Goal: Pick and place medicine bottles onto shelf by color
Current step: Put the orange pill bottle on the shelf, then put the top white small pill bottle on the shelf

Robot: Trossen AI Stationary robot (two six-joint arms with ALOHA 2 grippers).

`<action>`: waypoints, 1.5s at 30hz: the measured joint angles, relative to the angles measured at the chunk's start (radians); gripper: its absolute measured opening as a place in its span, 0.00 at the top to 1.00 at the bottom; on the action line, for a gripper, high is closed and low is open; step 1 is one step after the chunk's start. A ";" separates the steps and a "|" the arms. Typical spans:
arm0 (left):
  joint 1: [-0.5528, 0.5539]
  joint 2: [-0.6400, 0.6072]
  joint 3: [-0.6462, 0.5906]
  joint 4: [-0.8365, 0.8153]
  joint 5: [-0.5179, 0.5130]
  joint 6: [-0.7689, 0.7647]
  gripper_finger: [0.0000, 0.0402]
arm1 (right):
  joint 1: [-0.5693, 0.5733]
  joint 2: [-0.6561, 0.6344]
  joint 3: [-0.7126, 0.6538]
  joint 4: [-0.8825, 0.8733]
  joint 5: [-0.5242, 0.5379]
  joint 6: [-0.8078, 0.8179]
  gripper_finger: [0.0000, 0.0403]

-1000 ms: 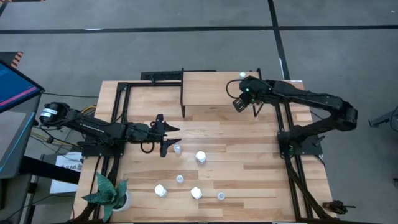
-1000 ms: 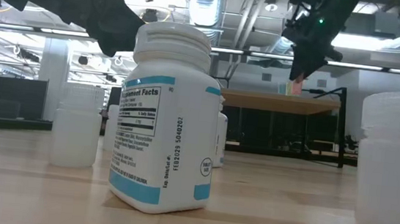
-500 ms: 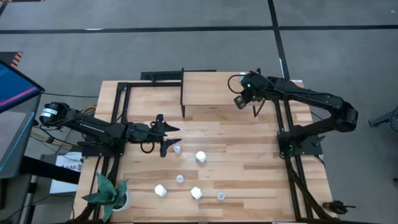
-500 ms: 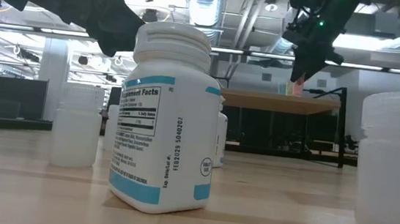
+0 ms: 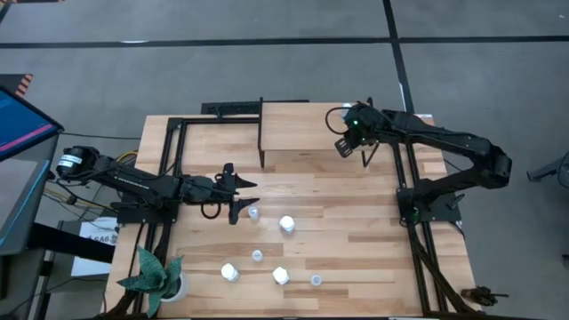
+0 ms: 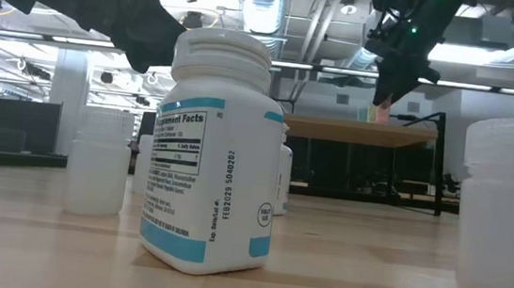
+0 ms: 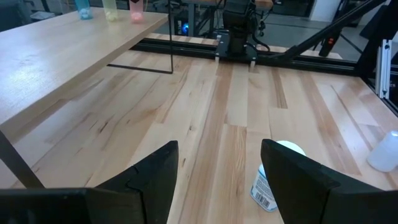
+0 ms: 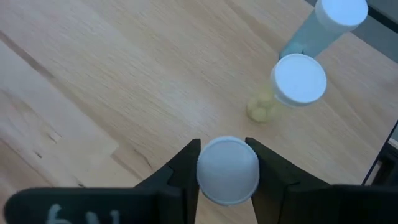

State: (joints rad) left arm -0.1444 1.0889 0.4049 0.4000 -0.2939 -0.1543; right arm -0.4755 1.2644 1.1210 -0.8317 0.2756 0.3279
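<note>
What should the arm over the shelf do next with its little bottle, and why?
Probably open the right tool fully and lift away. Its bottle sits between the fingers over the shelf, beside two bottles already standing there, so it seems to be in place.

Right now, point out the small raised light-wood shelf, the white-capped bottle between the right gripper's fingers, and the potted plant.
Light-wood shelf (image 5: 302, 124): high view, bare board top.
White-capped bottle (image 8: 227, 169): right wrist view, cap centre.
Potted plant (image 5: 153, 272): high view, leaves.

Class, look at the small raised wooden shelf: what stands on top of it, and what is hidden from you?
On the shelf stand two white-capped bottles. The right gripper brackets a third white cap; that bottle's body is hidden beneath its cap.
</note>
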 joint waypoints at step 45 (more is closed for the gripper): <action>0.000 0.000 0.000 0.008 0.000 0.044 0.45 | 0.412 -0.156 0.211 -0.449 -0.197 -0.005 0.60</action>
State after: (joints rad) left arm -0.1440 1.0885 0.4049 0.4080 -0.2939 -0.1100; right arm -0.0632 1.1086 1.3322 -1.2811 0.0787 0.3232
